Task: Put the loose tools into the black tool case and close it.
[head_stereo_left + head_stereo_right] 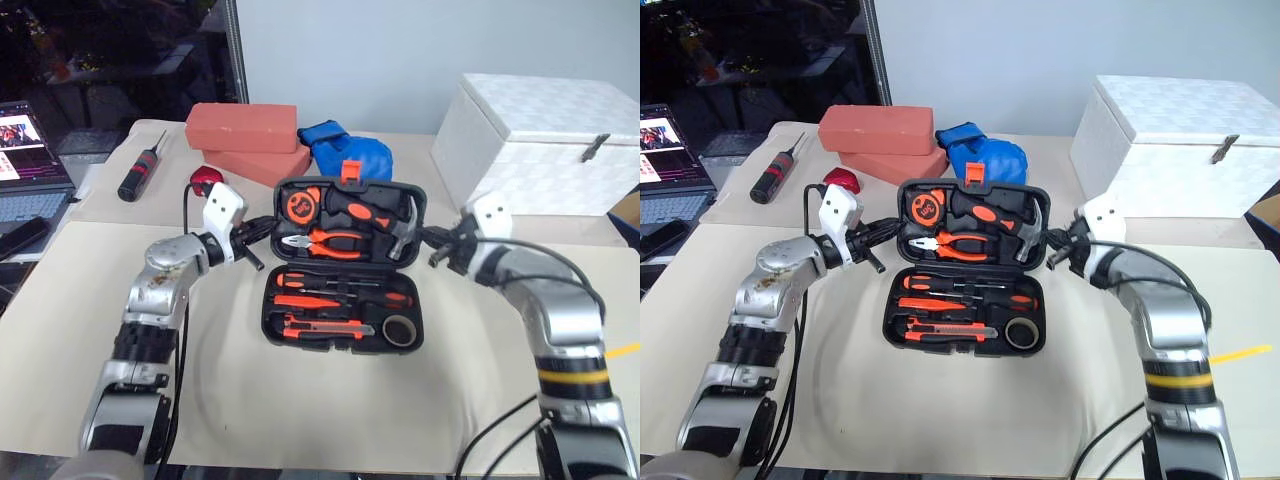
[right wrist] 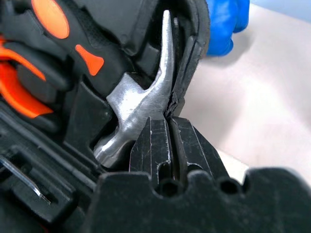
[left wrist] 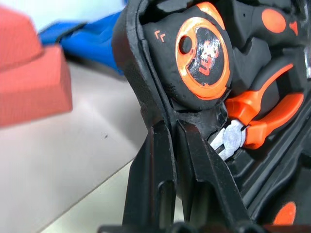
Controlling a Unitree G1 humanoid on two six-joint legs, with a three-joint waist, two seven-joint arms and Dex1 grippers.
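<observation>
The black tool case (image 1: 268, 312) lies open in the middle of the table with its lid (image 1: 416, 203) raised and tilted towards me. In the base lie the loose tools: orange-and-black screwdrivers (image 1: 335, 290) and a utility knife (image 1: 322, 326). The lid holds a tape measure (image 3: 204, 58), pliers (image 1: 336, 242) and a hammer (image 2: 146, 97). My left gripper (image 1: 262, 232) is shut on the lid's left rim (image 3: 146, 97). On the opposite side my right gripper (image 1: 432, 243) is shut on the lid's right edge (image 2: 187, 53), beside the hammer head.
A large white box (image 1: 540, 140) stands at the back right. Two red bricks (image 1: 240, 128) and a blue bundle (image 1: 345, 150) lie behind the case. A black-and-red screwdriver (image 1: 140, 175) and a laptop (image 1: 25, 170) are at the far left.
</observation>
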